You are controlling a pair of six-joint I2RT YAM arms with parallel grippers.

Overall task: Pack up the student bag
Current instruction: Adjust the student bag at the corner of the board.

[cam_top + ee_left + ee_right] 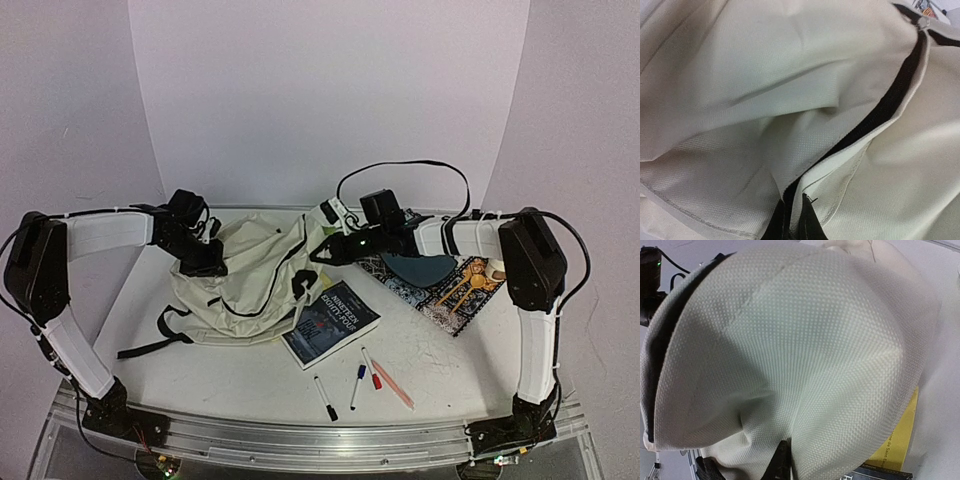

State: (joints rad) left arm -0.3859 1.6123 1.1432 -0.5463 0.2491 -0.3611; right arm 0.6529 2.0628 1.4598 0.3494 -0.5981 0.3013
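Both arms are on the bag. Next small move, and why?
Probably ease the grippers apart to widen the opening: left gripper and right gripper each pinch student bag fabric, the zipper gap looks narrow, and the books lie outside.

On my desk (250, 375), before me: one paperback book (330, 323), dark cover up, and a yellow book partly under the bag; black marker (326, 397), blue marker (357, 386), red marker (371, 369); pink pencil (392, 384) just beside the red; patterned placemat (445, 300) bearing a dark teal piece (420, 268) and wooden spoons (465, 285)

Top camera is overlooking the whole table (430, 350); both wrist cameras are facing the student bag (250, 280) fabric close-up.
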